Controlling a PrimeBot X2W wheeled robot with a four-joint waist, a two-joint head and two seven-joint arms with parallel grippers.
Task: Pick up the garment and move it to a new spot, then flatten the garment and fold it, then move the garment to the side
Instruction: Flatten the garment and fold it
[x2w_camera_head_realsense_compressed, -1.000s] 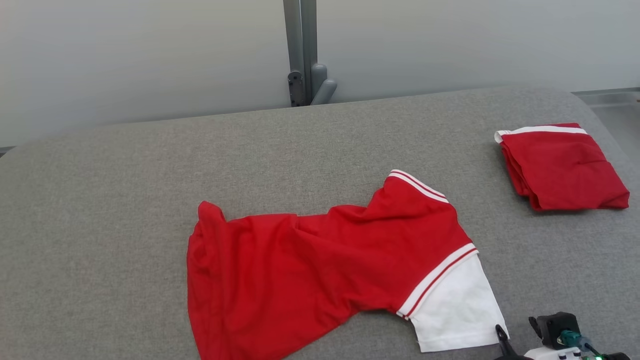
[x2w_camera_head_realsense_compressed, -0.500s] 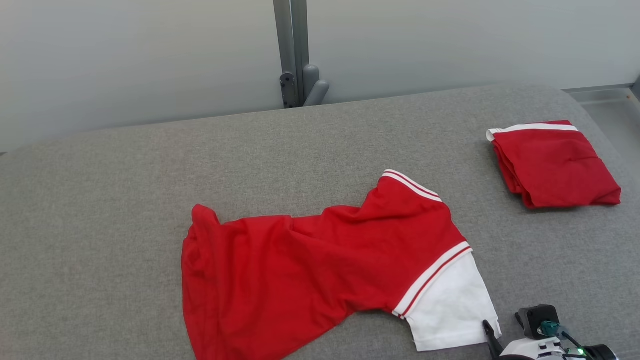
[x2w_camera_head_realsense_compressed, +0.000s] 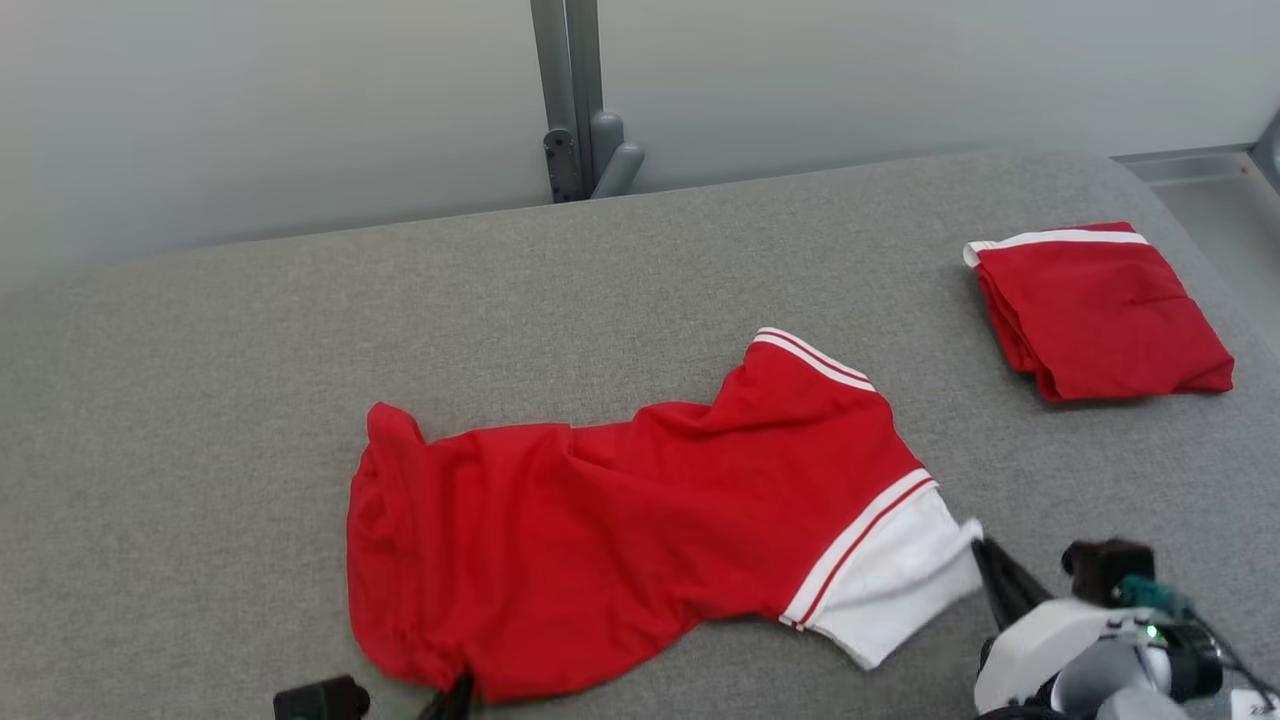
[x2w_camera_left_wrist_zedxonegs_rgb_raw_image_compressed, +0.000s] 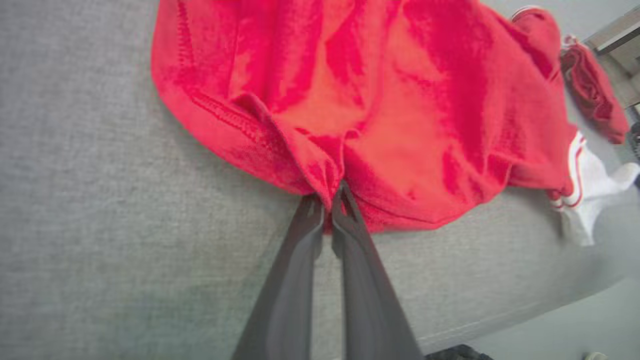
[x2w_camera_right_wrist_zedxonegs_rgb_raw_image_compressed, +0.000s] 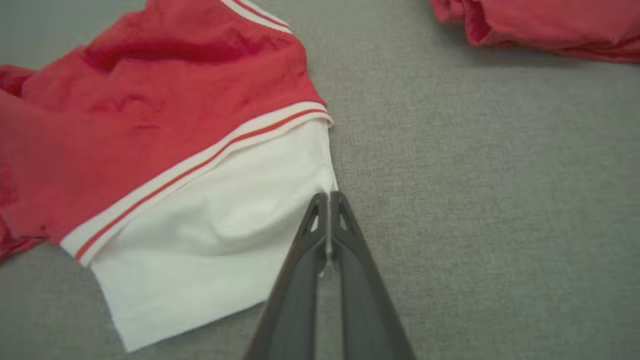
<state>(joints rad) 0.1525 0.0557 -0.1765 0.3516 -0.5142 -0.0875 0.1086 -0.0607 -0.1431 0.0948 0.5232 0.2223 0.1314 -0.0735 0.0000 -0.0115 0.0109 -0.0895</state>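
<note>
On grey surface (x2w_camera_head_realsense_compressed: 300, 330), garment (x2w_camera_head_realsense_compressed: 620, 520) lengthwise left-right

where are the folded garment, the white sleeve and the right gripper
folded garment (x2w_camera_head_realsense_compressed: 1100, 310), head view, middle of its top
white sleeve (x2w_camera_right_wrist_zedxonegs_rgb_raw_image_compressed: 215, 235), right wrist view, centre of cloth
right gripper (x2w_camera_right_wrist_zedxonegs_rgb_raw_image_compressed: 328, 198), right wrist view, between closed fingertips

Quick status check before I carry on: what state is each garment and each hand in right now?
Red cloth garment with a white end panel: unfolded, rumpled, lying on the grey fabric table.
Second red cloth garment with a white band: folded, lying apart at the table's far right.
Left hand: shut on the rumpled garment's red hem.
Right hand: shut on its white panel's edge.
</note>
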